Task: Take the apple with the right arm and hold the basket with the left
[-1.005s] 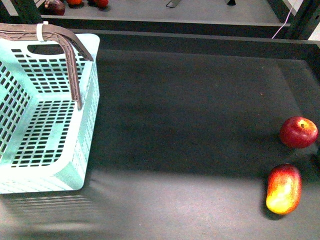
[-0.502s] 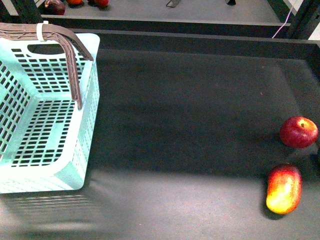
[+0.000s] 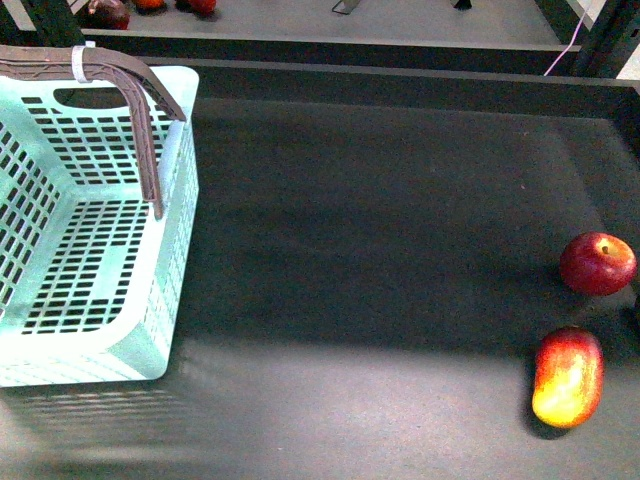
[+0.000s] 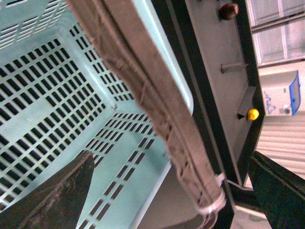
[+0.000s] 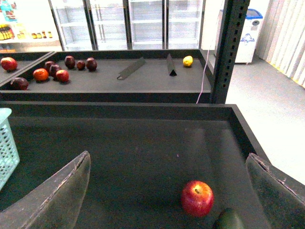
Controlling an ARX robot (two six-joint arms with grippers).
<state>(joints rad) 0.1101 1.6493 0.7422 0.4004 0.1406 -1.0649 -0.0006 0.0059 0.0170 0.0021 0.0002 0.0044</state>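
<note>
Staying put, the round red apple (image 3: pixel 597 263) and light-teal slotted plastic basket (image 3: pixel 150 350) await grasping. Both the right gripper (image 5: pixel 167 195) and left gripper (image 4: pixel 169 191) gape empty.

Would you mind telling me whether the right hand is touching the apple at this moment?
Apart. The right wrist view shows the right hand open, its fingers spread wide, with bare dark table between each and the apple.

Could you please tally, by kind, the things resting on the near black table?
Basket: 1
Apple: 1
Oval red-and-yellow fruit: 1
Dark green thing, cut off by the picture edge: 1
Total: 4
</note>
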